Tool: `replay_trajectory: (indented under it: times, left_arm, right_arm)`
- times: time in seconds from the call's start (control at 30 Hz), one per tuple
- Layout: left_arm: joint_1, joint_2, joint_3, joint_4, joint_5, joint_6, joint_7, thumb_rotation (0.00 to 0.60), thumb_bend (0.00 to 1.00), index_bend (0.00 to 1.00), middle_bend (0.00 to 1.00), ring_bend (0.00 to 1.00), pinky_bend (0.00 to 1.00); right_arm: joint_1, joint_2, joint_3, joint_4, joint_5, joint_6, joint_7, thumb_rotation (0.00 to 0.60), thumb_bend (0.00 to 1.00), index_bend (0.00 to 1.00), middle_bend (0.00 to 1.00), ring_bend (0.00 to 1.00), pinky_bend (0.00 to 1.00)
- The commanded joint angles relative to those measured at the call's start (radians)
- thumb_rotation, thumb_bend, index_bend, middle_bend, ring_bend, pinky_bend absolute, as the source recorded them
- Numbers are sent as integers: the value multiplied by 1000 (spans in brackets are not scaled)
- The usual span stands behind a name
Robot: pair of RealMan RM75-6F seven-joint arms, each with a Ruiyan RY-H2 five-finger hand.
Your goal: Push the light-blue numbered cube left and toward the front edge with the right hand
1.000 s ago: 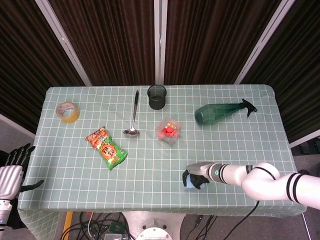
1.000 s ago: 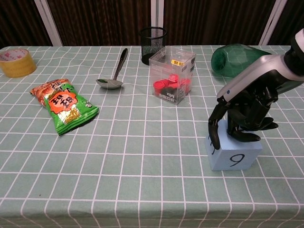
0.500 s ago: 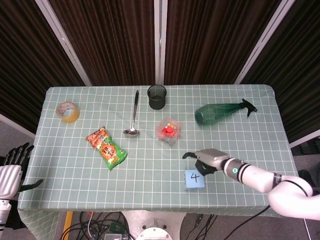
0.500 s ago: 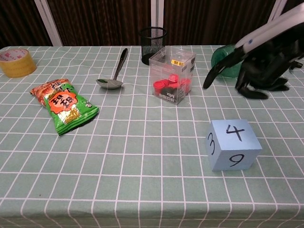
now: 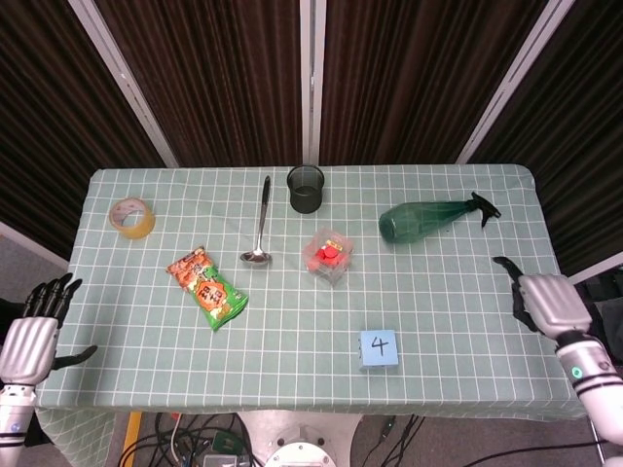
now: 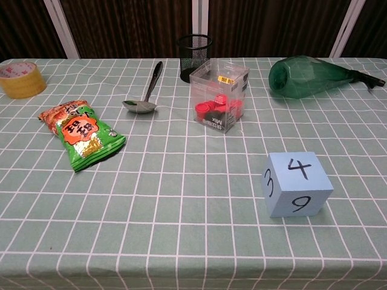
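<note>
Light-blue cube (image 6: 297, 183) on our bench (image 5: 458, 292): faces marked 4, 3, 9. Our nearly closed right hand (image 5: 548, 303) and open left hand (image 5: 31, 338) hang, holding nothing, off the bench edges.

Green checked tablecloth (image 5: 146, 321) over my table. Yellow tape roll (image 5: 131, 217) lies flat near the far left corner. Orange-green snack packet (image 5: 206, 288) lies flat, left of centre. Metal spoon (image 5: 260, 222) lies with its bowl toward me and its handle pointing away. Black mesh cup (image 5: 306, 188) upright at the back, just right of the spoon handle. Clear plastic box (image 5: 329, 255) with red pieces inside, mid-table. Green spray bottle (image 5: 433, 218) on its side, nozzle pointing right.
</note>
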Motion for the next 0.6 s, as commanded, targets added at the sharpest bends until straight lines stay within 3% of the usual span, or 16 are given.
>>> replay_trajectory:
  times: [0.03, 0.2, 0.27, 0.3, 0.33, 0.37, 0.43, 0.47, 0.6]
  left_arm:
    - [-2, 12, -5, -25, -6, 2, 27, 600, 0, 35, 0, 0, 28]
    - [-4, 19, -9, -36, -11, 0, 40, 600, 0, 35, 0, 0, 28]
    - [-3, 15, -9, -29, -10, 3, 38, 600, 0, 35, 0, 0, 28]
    - [-1, 10, -8, -20, -9, 7, 35, 600, 0, 35, 0, 0, 28]
    - [0, 4, -8, -10, -7, 11, 32, 600, 0, 35, 0, 0, 28]
    - [2, -3, -8, 3, -5, 16, 28, 600, 0, 35, 0, 0, 28]
    - [8, -25, -5, 39, 3, 31, 13, 600, 0, 35, 0, 0, 28]
    - [11, -33, -3, 54, 6, 35, 5, 600, 0, 35, 0, 0, 28]
    - [25, -64, 3, 121, 22, 66, -35, 600, 0, 35, 0, 0, 27]
  right_arm:
    - [-291, -284, -46, 341, -104, 363, -23, 600, 1000, 119, 931, 811, 722]
    - [-384, -509, -12, 703, -240, 555, 162, 600, 991, 151, 915, 788, 719]
    - [-399, -573, -15, 815, -296, 603, 211, 600, 860, 167, 812, 676, 664]
    - [-404, -606, -22, 880, -322, 614, 204, 600, 714, 136, 697, 540, 568]
    - [-406, -620, -36, 911, -336, 594, 187, 600, 476, 83, 474, 322, 369]
    - [-410, -623, -44, 915, -333, 567, 158, 600, 239, 28, 244, 129, 175]
    - [-406, -620, -56, 865, -362, 549, 175, 600, 57, 0, 53, 7, 22]
    - [-406, -616, -57, 849, -369, 542, 180, 600, 10, 0, 5, 0, 0]
    - [-417, -620, -58, 820, -383, 519, 111, 600, 0, 0, 0, 0, 0]
